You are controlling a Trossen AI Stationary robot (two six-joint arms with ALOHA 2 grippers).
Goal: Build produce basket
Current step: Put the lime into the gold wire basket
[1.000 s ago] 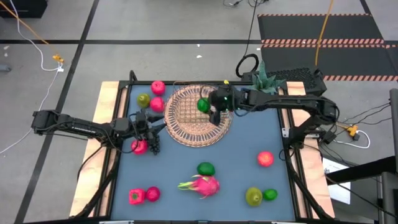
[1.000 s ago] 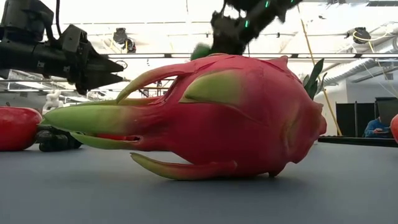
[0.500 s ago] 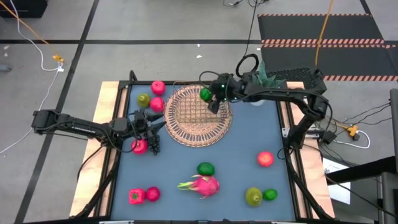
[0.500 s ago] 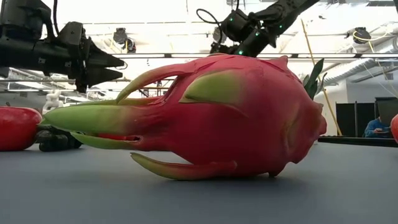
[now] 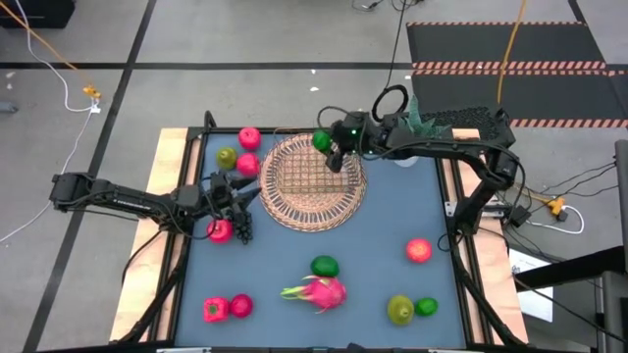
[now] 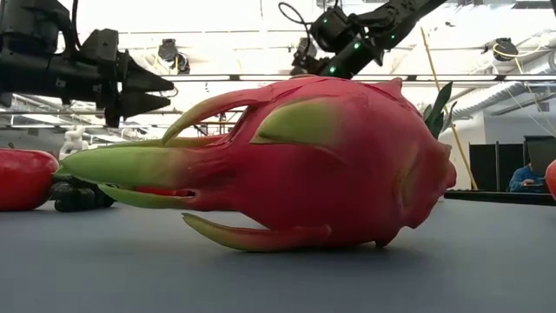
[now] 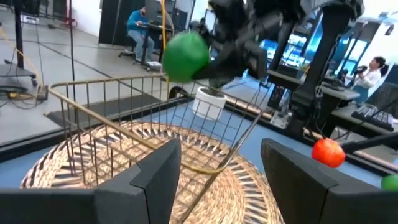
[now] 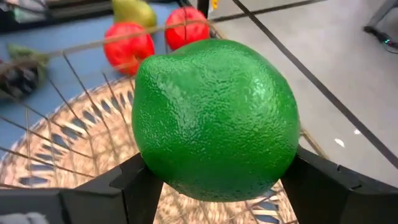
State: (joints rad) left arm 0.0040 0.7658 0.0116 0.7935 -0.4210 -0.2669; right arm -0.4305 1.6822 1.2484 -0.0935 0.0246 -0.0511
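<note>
My right gripper (image 5: 327, 147) is shut on a green lime (image 8: 214, 118) and hangs in the air over the far rim of the round wicker basket (image 5: 312, 186), above its thin wire frame (image 7: 149, 112). My left gripper (image 5: 245, 196) is open at the basket's left rim, above the table. The dark grapes (image 5: 242, 228) and a pink fruit (image 5: 220, 231) lie on the mat beside it. The dragon fruit (image 5: 319, 291) lies on its side near the near edge and fills the low view (image 6: 287, 165). My right gripper pinches the lime between its two fingers (image 8: 134, 180), one on each of its opposite sides (image 8: 155, 168). The fingers slant down from the table's right and far side. The lime is lifted clear, above the basket's weave.
Loose produce lies on the blue mat: two pink fruits (image 5: 249, 137) and a pear (image 5: 227, 157) far left, a green fruit (image 5: 325, 266), a red one (image 5: 419, 250), a pear (image 5: 400, 310), a red pepper (image 5: 215, 310). A potted plant (image 5: 412, 123) stands by the far edge.
My right gripper, still shut on the lime, has moved from over the basket's middle toward the table's far edge, ending above the basket's far rim.
</note>
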